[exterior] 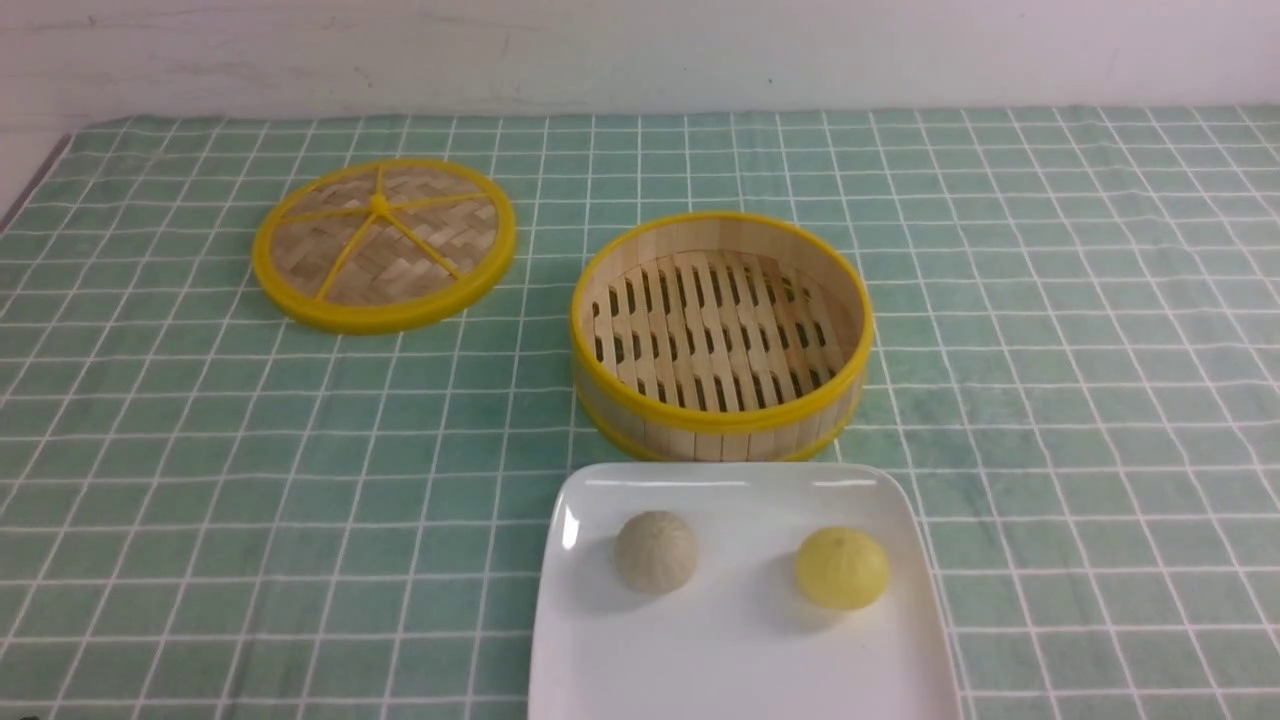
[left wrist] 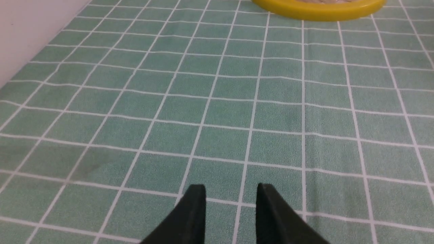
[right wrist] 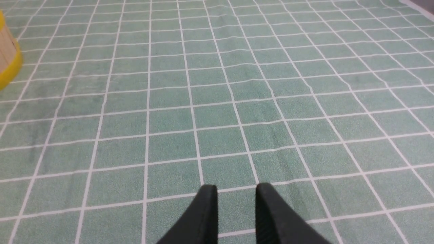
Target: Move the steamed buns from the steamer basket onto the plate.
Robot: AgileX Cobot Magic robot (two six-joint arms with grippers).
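Note:
Both steamed buns rest on the white square plate (exterior: 740, 660) at the near edge of the front view: the beige-grey one (exterior: 656, 551) to the left, the yellow one (exterior: 842, 568) to the right. Just behind the plate stands the steamer basket (exterior: 720, 422), its slatted floor bare. Neither arm shows in the front view. My left gripper (left wrist: 230, 185) hovers open over bare checked cloth with nothing between its fingers. My right gripper (right wrist: 236, 185) is likewise open over cloth and holds nothing; a bit of the steamer basket (right wrist: 8, 61) shows at that view's edge.
The flat woven lid (exterior: 384, 243) with yellow rim and spokes lies at the back left; its rim (left wrist: 318, 8) also shows in the left wrist view. Green checked cloth (exterior: 1080, 350) covers the table. A pale wall runs behind it.

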